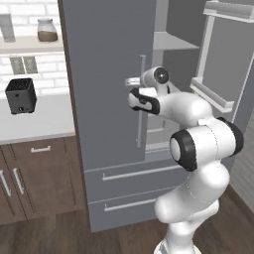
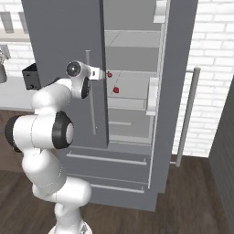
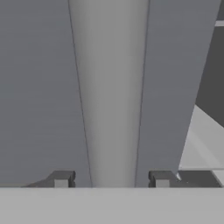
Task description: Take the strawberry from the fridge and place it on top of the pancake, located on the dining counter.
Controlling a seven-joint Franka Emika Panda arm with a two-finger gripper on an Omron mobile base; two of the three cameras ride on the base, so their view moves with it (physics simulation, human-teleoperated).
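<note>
Two dark fingertips (image 3: 61, 180) straddled long thin silver handle (image 3: 111, 96) of matte grey fridge (image 1: 99, 99), not visibly clamped (grasp uncertain). Risk: slipping off handle, left door staying closed.

fridge shelf (image 2: 132, 97), strawberry (image 2: 116, 90) on it

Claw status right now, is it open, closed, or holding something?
Claw: fingertips either side of the left fridge door handle; cannot tell whether it is gripped yet.
</note>
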